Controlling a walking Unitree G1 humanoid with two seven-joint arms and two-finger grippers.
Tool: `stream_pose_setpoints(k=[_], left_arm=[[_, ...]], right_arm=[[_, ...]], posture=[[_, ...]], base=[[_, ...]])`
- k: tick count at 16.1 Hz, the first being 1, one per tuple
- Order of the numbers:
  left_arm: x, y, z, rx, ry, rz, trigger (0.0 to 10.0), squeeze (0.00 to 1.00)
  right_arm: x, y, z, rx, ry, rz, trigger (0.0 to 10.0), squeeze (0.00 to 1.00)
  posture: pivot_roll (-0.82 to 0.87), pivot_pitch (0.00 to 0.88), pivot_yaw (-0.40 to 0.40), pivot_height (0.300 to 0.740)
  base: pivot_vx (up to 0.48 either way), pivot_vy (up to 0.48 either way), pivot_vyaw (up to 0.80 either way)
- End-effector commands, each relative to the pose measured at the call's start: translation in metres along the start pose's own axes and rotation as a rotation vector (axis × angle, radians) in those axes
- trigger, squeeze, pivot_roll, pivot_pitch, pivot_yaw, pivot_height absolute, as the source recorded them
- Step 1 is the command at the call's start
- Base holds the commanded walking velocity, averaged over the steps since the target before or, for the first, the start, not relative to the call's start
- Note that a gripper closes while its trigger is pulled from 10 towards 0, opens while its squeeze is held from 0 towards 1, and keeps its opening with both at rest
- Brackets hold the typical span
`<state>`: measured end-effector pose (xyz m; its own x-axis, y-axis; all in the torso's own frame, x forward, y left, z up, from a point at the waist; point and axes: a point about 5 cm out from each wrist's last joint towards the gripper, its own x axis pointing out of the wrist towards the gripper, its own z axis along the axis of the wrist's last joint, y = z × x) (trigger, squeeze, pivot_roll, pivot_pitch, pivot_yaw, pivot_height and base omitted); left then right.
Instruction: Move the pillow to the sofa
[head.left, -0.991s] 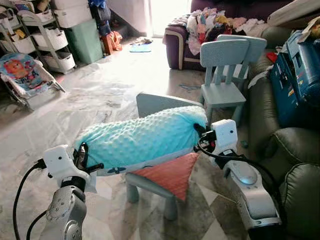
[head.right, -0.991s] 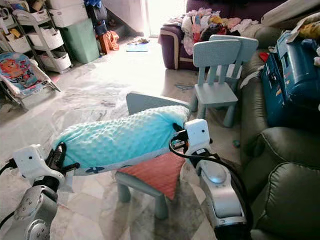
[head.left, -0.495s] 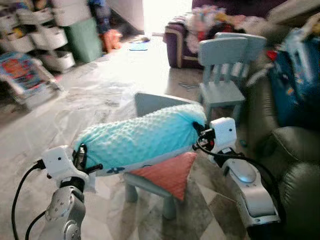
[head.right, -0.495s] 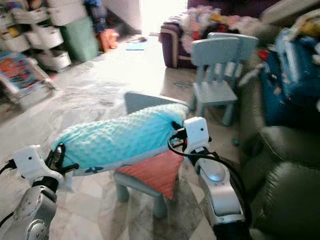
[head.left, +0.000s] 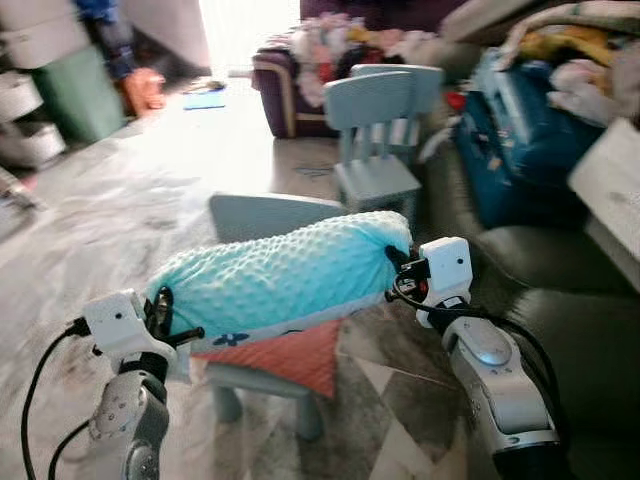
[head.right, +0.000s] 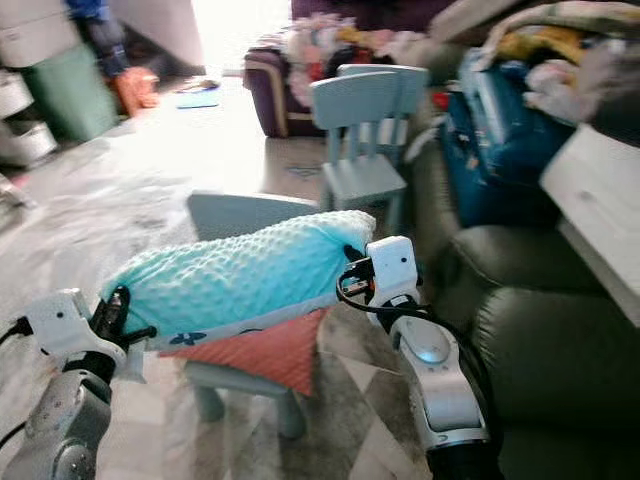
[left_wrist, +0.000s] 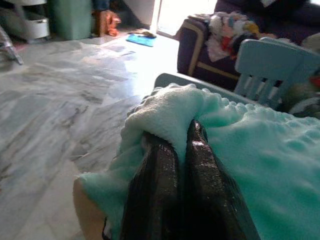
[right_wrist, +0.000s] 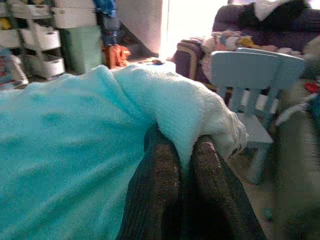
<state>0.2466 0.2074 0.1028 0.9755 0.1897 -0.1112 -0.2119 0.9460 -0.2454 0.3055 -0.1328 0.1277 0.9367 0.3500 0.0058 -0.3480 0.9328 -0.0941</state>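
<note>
In my head view, the turquoise pillow (head.left: 280, 285) hangs between my left gripper (head.left: 160, 312) and right gripper (head.left: 398, 268), above a small chair (head.left: 262, 300), with the dark green sofa (head.left: 580, 330) on my right. In my left wrist view the fingers (left_wrist: 155, 190) pinch one end; in my right wrist view the fingers (right_wrist: 155, 195) are closed on the other. I should keep both grips tight and level while turning to the sofa.

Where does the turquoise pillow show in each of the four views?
Left eye: pillow centre, held between both grippers.
Right eye: pillow left of centre.
Left wrist: its end pinched by the fingers.
Right wrist: its other end pinched likewise.
Shared landmark: light blue chair.
</note>
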Motion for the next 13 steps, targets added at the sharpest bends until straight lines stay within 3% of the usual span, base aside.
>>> stream_pose_setpoints(k=[1, 9, 13], left_arm=[[0.0022, 0.0098, 0.0046, 0.011, -0.012, 0.032, 10.0, 0.00], [0.0056, 0.0137, 0.0103, 0.016, -0.031, 0.043, 10.0, 0.00], [0.0063, 0.0151, 0.0123, -0.006, -0.029, 0.040, 10.0, 0.00]], right_arm=[[0.0038, -0.0009, 0.0071, 0.004, -0.024, -0.010, 10.0, 0.00], [0.0045, -0.0011, 0.0070, 0.003, -0.022, -0.009, 10.0, 0.00], [0.0050, 0.0019, 0.0069, 0.002, -0.025, 0.007, 10.0, 0.00]], posture=[[-0.19, 0.000, 0.071, 0.740], [-0.19, 0.000, 0.071, 0.740], [-0.18, 0.002, 0.071, 0.740]], base=[[0.000, 0.000, -0.80], [0.000, 0.000, -0.80], [0.000, 0.120, 0.00]])
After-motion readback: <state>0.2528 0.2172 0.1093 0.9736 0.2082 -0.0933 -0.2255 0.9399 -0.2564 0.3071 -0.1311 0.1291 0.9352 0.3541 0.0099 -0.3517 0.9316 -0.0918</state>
